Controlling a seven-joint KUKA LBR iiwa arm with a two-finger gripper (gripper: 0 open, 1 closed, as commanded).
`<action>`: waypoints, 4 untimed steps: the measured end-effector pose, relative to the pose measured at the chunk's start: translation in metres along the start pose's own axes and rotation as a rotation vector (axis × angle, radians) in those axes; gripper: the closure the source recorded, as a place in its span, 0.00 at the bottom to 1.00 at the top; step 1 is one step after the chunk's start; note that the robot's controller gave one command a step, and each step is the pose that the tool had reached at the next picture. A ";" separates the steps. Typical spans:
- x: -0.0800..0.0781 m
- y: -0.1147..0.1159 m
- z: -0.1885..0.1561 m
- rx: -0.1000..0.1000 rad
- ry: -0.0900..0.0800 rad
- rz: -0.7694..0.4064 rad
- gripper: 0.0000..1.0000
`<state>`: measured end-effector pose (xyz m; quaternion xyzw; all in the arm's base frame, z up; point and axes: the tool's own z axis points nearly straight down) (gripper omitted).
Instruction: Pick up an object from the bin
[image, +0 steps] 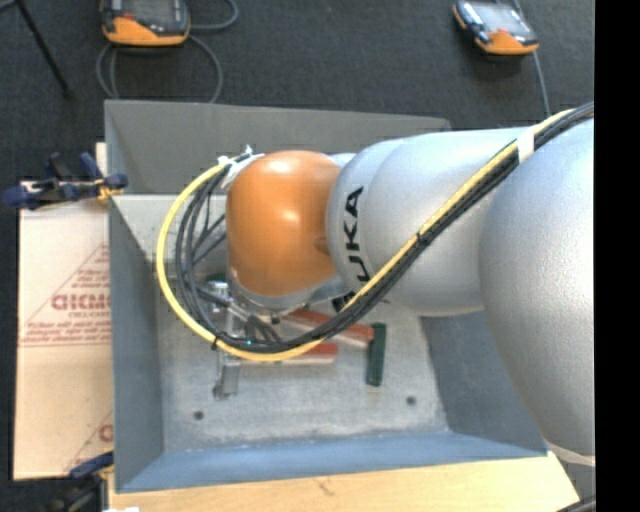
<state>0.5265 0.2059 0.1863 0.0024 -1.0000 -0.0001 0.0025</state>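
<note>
Closest to me, the big silver arm (470, 230) reaches in from the right, its orange cover (275, 220) and looped cables (175, 260) hanging over the grey bin (130, 400). Below them the tool (228, 378) points down at bare floor in the bin's left half; whether it is wide or narrow I cannot tell. A red flat piece (350, 336) lies just right of it, half under the cables, with a dark green stick (376, 355) beside that.

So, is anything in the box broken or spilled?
Nothing stands out. A dark green bar lies flat on the bin floor beside a red thing that is half hidden under the arm. Nothing looks broken or spilled.
</note>
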 end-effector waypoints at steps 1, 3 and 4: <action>-0.007 -0.047 0.050 0.001 -0.003 0.138 0.00; -0.033 -0.087 0.109 -0.002 -0.007 0.206 1.00; 0.019 -0.072 -0.076 -0.004 -0.014 0.142 1.00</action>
